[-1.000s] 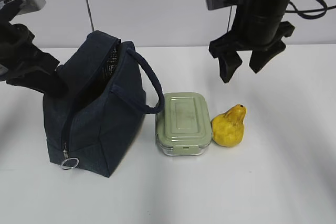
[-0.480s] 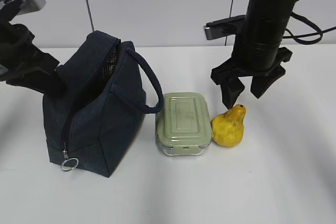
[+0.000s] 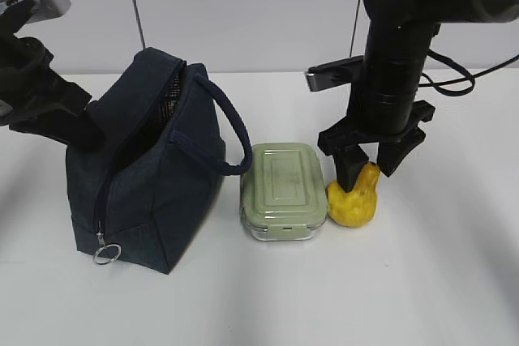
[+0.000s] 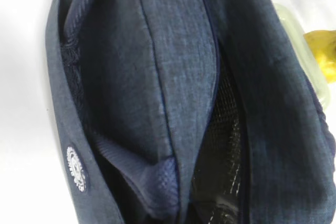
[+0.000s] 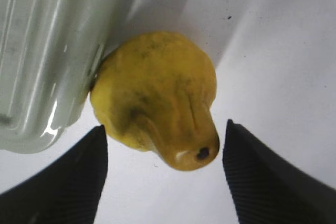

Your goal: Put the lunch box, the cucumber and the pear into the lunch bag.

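The navy lunch bag (image 3: 154, 192) stands at the left with its top unzipped. My left gripper (image 3: 81, 131) is at its raised left rim and holds it open. The left wrist view looks into the bag (image 4: 173, 77); my fingers are hidden there by fabric. The green-lidded lunch box (image 3: 284, 184) lies right of the bag. The yellow pear (image 3: 353, 204) touches the lunch box's right side. My right gripper (image 3: 366, 180) is open, with one finger on each side of the pear's neck (image 5: 178, 140), not touching it. The cucumber is not in view.
The bag's loop handle (image 3: 231, 131) arches over toward the lunch box. A metal ring pull (image 3: 107, 254) hangs at the bag's front lower corner. The white table (image 3: 438, 281) ends at a pale wall behind. In the right wrist view the lunch box (image 5: 37, 51) lies left of the pear.
My right gripper has come down and slightly left from above the table until its open fingers straddle the pear's neck. The left arm, bag, lunch box and pear have not moved.
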Controlling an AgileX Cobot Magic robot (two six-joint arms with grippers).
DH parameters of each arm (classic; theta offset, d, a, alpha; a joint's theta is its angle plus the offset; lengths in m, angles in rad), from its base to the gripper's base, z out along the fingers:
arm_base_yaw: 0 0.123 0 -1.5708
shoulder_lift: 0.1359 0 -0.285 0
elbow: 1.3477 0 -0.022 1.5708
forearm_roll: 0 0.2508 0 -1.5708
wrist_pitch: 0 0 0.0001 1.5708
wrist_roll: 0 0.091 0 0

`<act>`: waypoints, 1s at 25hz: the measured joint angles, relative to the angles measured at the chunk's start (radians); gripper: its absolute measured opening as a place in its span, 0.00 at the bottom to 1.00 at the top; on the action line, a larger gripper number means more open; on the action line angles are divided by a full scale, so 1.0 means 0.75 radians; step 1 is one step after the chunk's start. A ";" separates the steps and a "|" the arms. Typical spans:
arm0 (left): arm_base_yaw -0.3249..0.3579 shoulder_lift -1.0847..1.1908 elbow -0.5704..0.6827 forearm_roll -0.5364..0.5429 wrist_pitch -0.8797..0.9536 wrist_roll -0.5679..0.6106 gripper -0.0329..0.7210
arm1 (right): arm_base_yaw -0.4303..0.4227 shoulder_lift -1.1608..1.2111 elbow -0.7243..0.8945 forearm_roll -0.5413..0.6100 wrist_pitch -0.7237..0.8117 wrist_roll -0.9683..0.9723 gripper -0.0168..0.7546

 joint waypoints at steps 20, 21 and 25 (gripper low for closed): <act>0.000 0.000 0.000 0.011 0.000 0.000 0.04 | -0.001 -0.126 -0.144 -0.103 0.000 -0.016 0.24; 0.000 0.000 0.000 0.011 0.000 0.000 0.04 | 0.004 -0.148 -0.188 -0.097 0.000 -0.013 0.24; 0.000 0.000 0.000 0.011 0.000 0.000 0.04 | 0.044 -0.193 -0.312 -0.073 0.019 -0.010 0.24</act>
